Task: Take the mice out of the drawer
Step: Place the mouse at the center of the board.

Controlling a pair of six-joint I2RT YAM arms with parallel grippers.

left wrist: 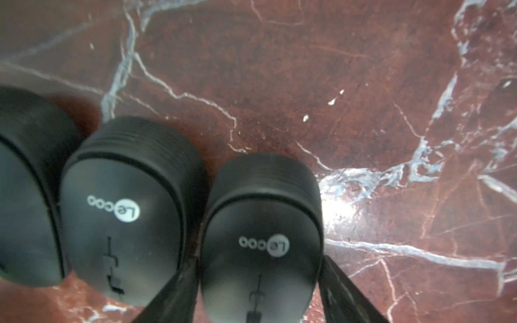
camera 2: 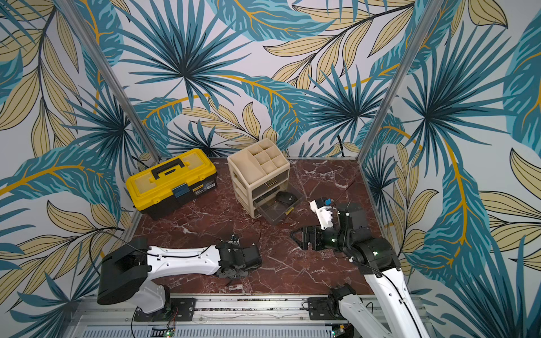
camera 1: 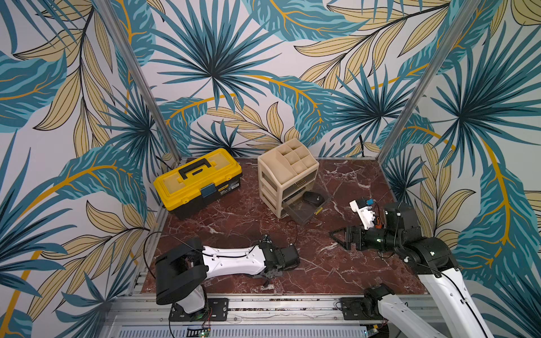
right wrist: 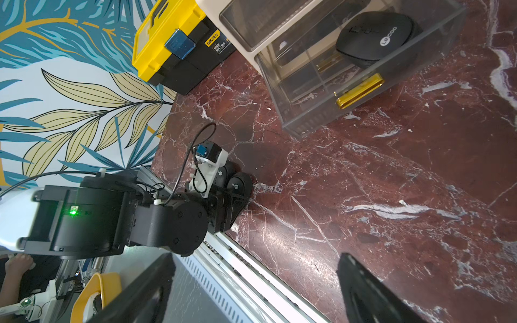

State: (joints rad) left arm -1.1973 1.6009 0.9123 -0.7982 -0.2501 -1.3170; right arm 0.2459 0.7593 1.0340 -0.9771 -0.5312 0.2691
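The end mouse point(left wrist: 261, 246), the middle mouse point(left wrist: 126, 212) and a third mouse point(left wrist: 25, 190) cut off by the frame, all black, lie side by side on the red marble table point(left wrist: 363, 84) near its front edge. The first two show a round white Lecoo logo. The left pincer point(left wrist: 258, 261) points down over the end mouse, with one finger point(left wrist: 179, 293) close along each flank. Its jaws stand about the mouse's width apart, and I cannot tell whether they press on it or only bracket it. In both top views the left wrist hides these mice.

A fourth mouse point(camera 1: 313, 198) sits in a pulled-out clear drawer point(camera 1: 301, 218) of the beige organizer point(camera 1: 281, 175) farther back on the table, well apart from both pincers. I cannot tell which tier it belongs to. A gold handle point(right wrist: 359, 91) marks a drawer front.

The right pincer point(camera 1: 339, 240) hangs high over bare marble on the right, in front of the drawer, with its jaws spread wide and empty. A closed yellow toolbox point(camera 1: 196, 181) stands near the organizer on its left.
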